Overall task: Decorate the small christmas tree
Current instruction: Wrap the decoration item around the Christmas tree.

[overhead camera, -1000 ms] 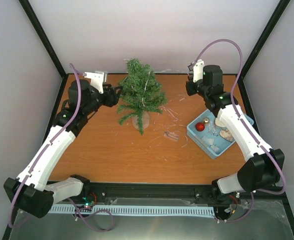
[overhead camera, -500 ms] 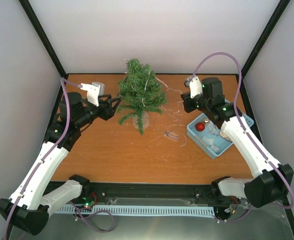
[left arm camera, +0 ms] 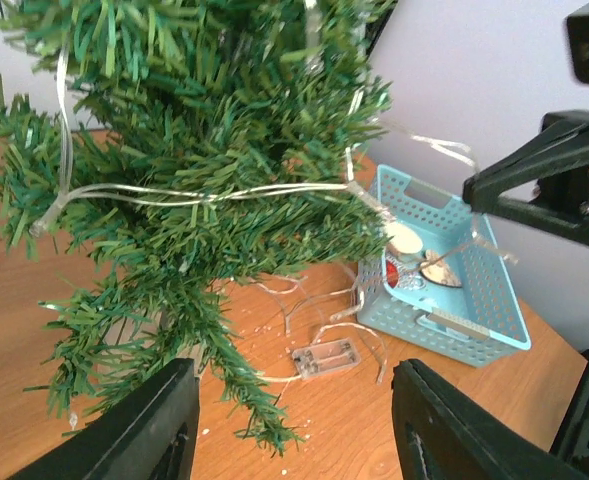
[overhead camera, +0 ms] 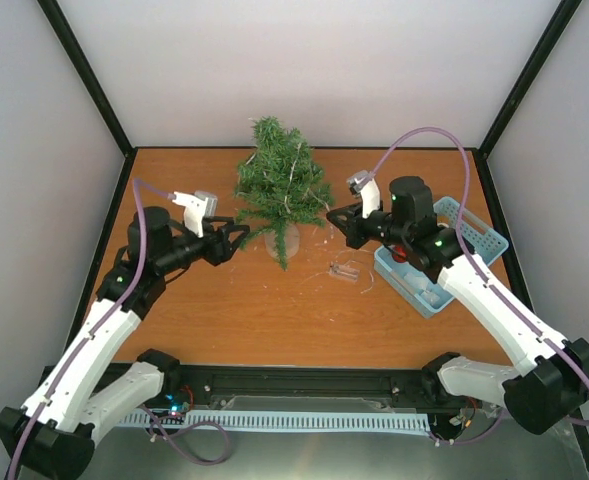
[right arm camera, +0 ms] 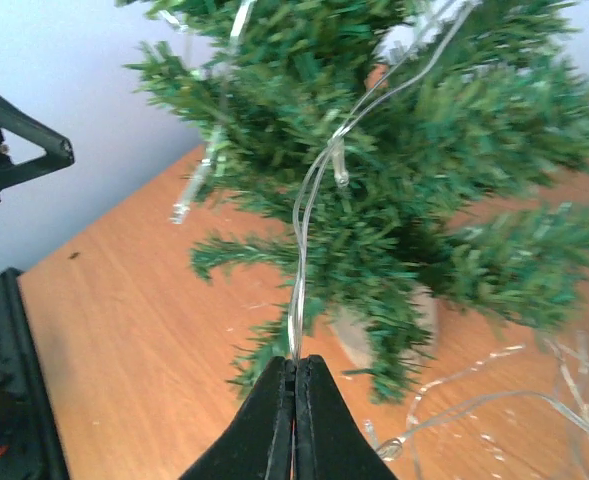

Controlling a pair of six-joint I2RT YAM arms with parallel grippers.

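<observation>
The small christmas tree (overhead camera: 279, 190) stands upright at the back middle of the table, and a clear light string (left arm camera: 204, 192) winds through its branches. My right gripper (overhead camera: 334, 215) sits just right of the tree, shut on a loop of that light string (right arm camera: 296, 300) that runs up into the needles (right arm camera: 404, 170). My left gripper (overhead camera: 236, 235) is open at the tree's lower left, with nothing between its fingers (left arm camera: 164, 420). A low branch (left arm camera: 234, 390) hangs just ahead of them. The string's clear battery box (overhead camera: 345, 271) lies on the table right of the trunk.
A light blue basket (overhead camera: 479, 232) at the right holds a red ball (left arm camera: 392, 272) and pale ornaments (left arm camera: 406, 238), partly under my right arm. Loose wire loops (left arm camera: 324, 310) lie between the basket and the tree's base. Black frame posts and white walls close in the table.
My right gripper has swung left from the back right corner to the tree, keeping hold of the light string. My left gripper has dropped toward the lower branches, its jaws slightly narrower.
</observation>
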